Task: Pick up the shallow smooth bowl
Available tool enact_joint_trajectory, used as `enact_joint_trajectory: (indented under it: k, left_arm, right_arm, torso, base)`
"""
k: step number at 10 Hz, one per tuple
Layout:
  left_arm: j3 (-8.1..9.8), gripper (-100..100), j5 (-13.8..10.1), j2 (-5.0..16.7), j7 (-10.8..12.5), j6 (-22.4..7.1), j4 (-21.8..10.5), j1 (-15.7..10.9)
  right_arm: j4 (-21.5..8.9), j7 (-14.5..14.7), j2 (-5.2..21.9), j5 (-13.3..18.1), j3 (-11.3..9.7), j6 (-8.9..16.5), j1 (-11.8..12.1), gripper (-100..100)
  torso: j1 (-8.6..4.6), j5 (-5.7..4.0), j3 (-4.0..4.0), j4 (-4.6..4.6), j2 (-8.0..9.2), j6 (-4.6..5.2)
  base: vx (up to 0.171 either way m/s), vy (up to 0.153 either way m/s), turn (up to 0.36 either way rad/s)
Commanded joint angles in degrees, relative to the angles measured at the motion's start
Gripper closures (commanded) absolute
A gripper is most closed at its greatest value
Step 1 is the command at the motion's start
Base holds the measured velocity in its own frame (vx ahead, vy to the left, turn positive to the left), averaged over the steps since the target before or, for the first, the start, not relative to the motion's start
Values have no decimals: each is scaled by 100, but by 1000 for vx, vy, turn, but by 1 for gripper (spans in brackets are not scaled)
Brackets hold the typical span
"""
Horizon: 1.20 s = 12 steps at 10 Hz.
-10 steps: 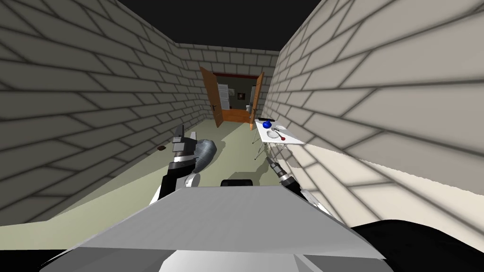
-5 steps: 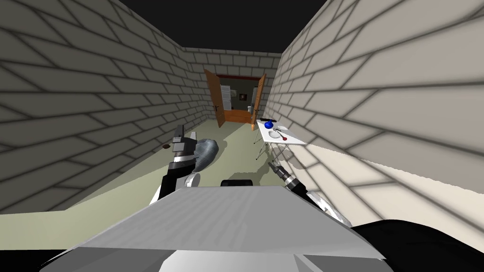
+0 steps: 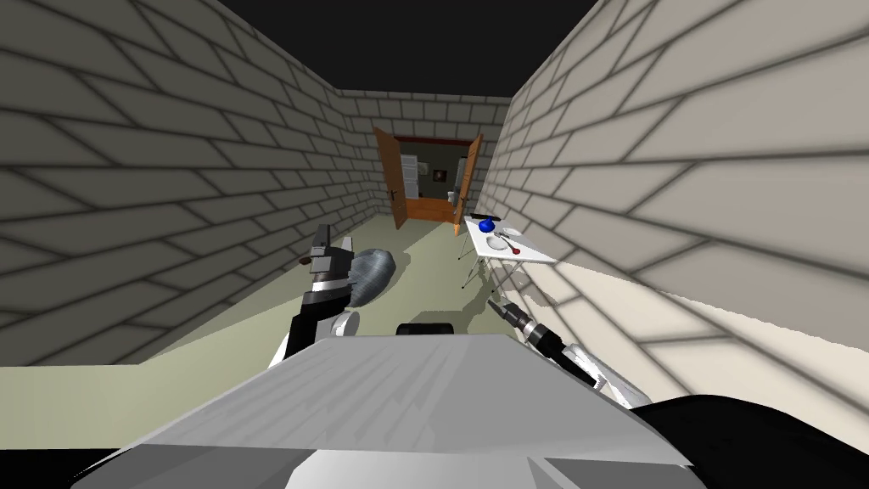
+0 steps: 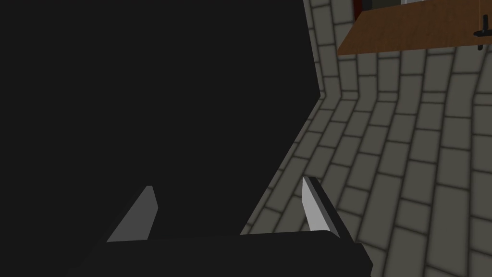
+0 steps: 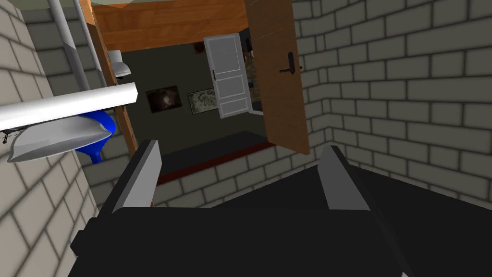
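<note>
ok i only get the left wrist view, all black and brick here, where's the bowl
Observer: The head view has it: a shallow white bowl on a white table by the right-hand wall, ahead of you.
Operator: anything close to it
Observer: A blue round object stands just past it, toward the open wooden doors.
Operator: is the right gripper free
Observer: Yes, the right gripper is open and empty, short of the table.

My view has swung leftward, and the right tool (image 3: 492, 300) sank slightly.
</note>
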<state>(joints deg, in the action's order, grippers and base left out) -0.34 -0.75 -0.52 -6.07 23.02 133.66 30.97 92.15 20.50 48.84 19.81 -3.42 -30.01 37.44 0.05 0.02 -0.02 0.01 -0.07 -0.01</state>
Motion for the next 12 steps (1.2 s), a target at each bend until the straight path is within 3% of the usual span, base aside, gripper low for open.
enact_joint_trajectory:
  k: [1, 4, 5, 6, 7, 8, 10, 11, 12]
  left_arm:
    - [0, 0, 0, 0, 0, 0, 0, 0]
    - [0, 0, 0, 0, 0, 0, 0, 0]
    - [0, 0, 0, 0, 0, 0, 0, 0]
    - [0, 0, 0, 0, 0, 0, 0, 0]
    - [0, 0, 0, 0, 0, 0, 0, 1]
    - [0, 0, 0, 0, 0, 0, 0, 1]
    - [0, 0, 0, 0, 0, 0, 0, 1]
    - [0, 0, 0, 0, 0, 0, 0, 1]
    - [1, 0, 0, 0, 0, 0, 0, 1]
  right_arm:
    - [-286, 172, 286, 226, 45, -34, 8, -100]
    - [-577, 308, 612, 431, 73, -39, -8, -100]
    - [-812, 434, 818, 637, 104, -45, -28, -100]
    - [-827, 434, 877, 637, 104, -45, -28, -100]
    - [-1072, 551, 1093, 842, 136, -53, -53, -100]
    - [-1072, 551, 1135, 842, 136, -53, -53, -100]
    - [-1515, 757, 1524, 1229, 205, -74, -114, -100]
    - [-1536, 757, 1620, 1244, 205, -74, -114, -100]
    - [-1753, 844, 1832, 1438, 240, -87, -148, -100]
  torso:
    - [0, 0, 0, 0, 0, 0]
    - [0, 0, -5, -2, -10, -2]
    - [-2, 0, -6, -2, -10, 0]
    - [-3, 0, -9, -3, -15, -2]
    - [-2, -1, -9, -3, -16, 0]
    - [0, 0, -13, -5, -23, -2]
    - [-4, -1, -16, -6, -28, -4]
    - [-2, -1, -26, -10, -46, -3]
    - [-4, -1, -24, -10, -41, 0]
  base:
    - [16, 38, 78]
    - [30, 27, 61]
    - [51, 23, 106]
    - [48, 21, 41]
    - [68, 31, 84]
    - [60, 13, 48]
    - [109, 19, 128]
    - [110, 12, 41]
    - [105, 21, 84]
